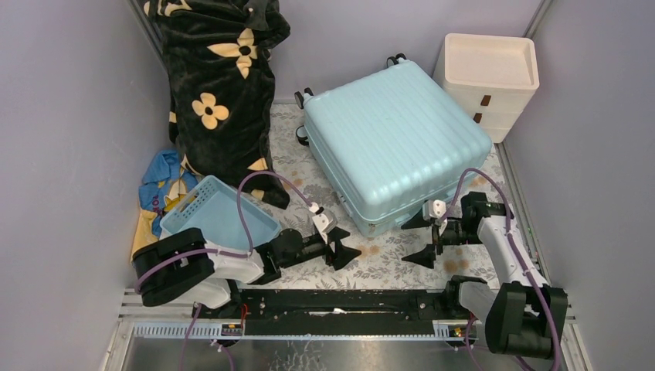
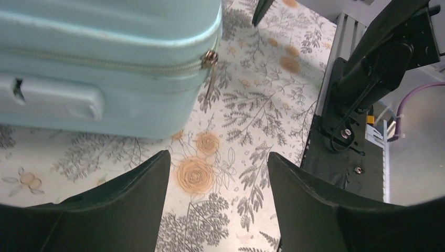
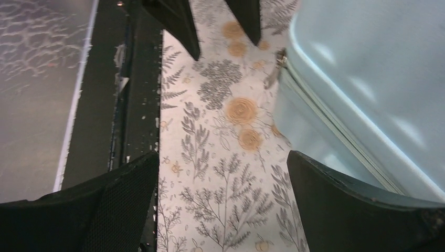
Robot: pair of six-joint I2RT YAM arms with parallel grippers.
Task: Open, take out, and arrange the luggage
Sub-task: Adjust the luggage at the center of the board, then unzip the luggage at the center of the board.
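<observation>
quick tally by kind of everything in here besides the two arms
pale blue suitcase: 1
cream drawer unit: 1
blue plastic basket: 1
black floral blanket: 1
blue and yellow cloth: 1
total: 5

Far-left corner: black fleece blanket (image 1: 224, 77) with cream flowers, heaped upright against the wall. A crumpled blue-and-yellow cloth (image 1: 161, 189) lies at its foot, and a small blue slotted basket (image 1: 218, 214) sits tilted just in front, overlapping the cloth. Far-right corner: cream drawer unit (image 1: 491, 76), recessed top, two brown pulls showing on the front; table cover (image 1: 386, 263) is white with grey fern print and orange roses, lilac-grey walls (image 1: 69, 116) on three sides.
</observation>
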